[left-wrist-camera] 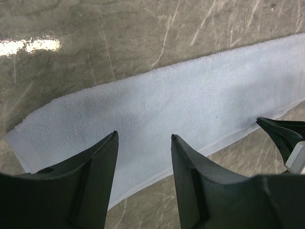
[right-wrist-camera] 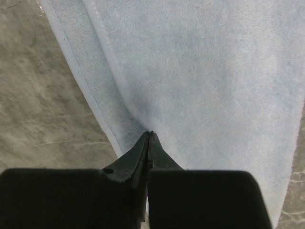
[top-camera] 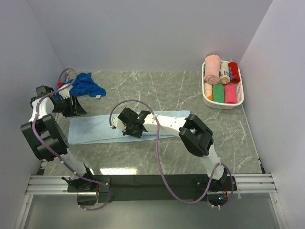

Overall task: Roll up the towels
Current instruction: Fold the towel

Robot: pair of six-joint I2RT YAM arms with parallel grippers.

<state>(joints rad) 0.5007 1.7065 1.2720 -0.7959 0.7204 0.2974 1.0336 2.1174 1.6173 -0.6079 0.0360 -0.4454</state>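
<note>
Two towels lie unrolled — pale towel (top-camera: pixel 95 130) flat on the surface (top-camera: pixel 167 90), dark towel (top-camera: pixel 86 85) bunched far left. The right end effector (right-wrist-camera: pixel 149 136) clenches the pale hem, left end effector (left-wrist-camera: pixel 143 136) gaping — a thin pinch could slip.

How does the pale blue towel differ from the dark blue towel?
The pale blue towel lies flat in a long strip in the middle; the dark blue towel sits crumpled in a heap at the far left. The pale one spreads far wider than the dark one's heap. Both are unrolled.
</note>
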